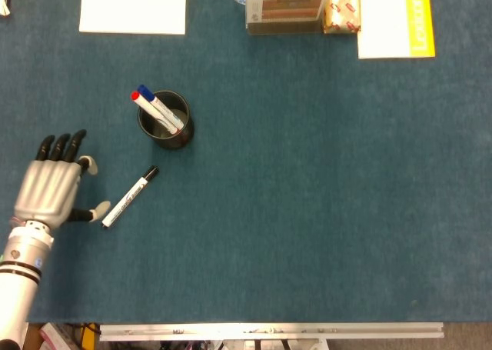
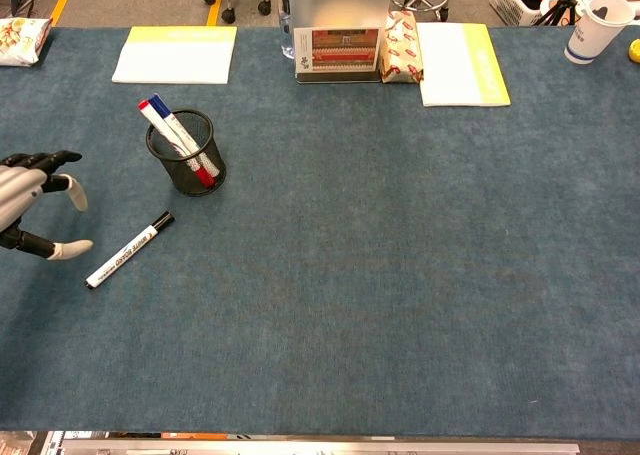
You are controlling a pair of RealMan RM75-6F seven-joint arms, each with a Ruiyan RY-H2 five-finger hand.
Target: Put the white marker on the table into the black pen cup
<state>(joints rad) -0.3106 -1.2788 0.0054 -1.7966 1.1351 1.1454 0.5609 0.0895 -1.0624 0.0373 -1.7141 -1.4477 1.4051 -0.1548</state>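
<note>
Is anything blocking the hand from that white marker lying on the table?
Nothing visible: only bare blue tabletop lies between the open left hand and the white marker with the black cap.

Left hand (image 1: pixel 51 190) with silver-grey metallic back, black finger segments, pale cream fingertip pads (image 1: pixel 98 211), white cylindrical wrist and forearm with narrow dark band, same hand (image 2: pixel 22 207) partly visible at chest-view edge

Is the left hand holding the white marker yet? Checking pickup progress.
No, the left hand is open beside the white marker, which lies flat on the table.
</note>
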